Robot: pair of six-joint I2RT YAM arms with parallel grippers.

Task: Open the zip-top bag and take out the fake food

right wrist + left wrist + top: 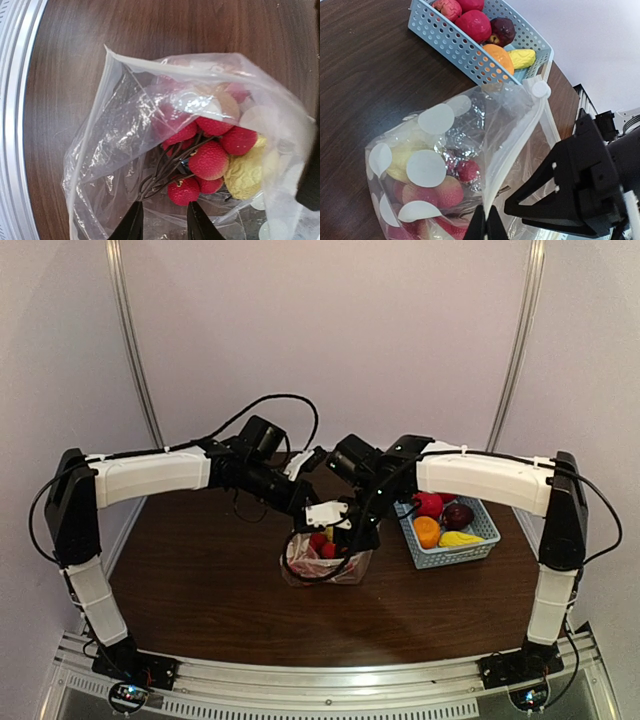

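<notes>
Black fingers of the left gripper (pixel 485 227) are seen pressed together on the white zip strip at the rim of the zip-top bag (pixel 435 120), so that the rim is held up and the mouth stands apart. The right gripper (pixel 165 222) is lowered into that mouth from above. Its two fingers are set a narrow gap apart, and nothing can be seen clamped between them. Just beyond its fingertips, low in the bag, the fake food (pixel 207 160) is gathered: a cluster of bumpy red fruits on dark stems, with a pale yellow piece beside it. The stems reach close to the fingertips, though contact cannot be made out. Clear plastic walls are drawn in close around the right gripper. The bag is stood near the middle of the dark wooden table (pixel 200 580), with bare wood to its left and front. Near on its right a light-blue basket (pixel 455 555) is placed, filled with red, orange, yellow and dark purple fruits.
</notes>
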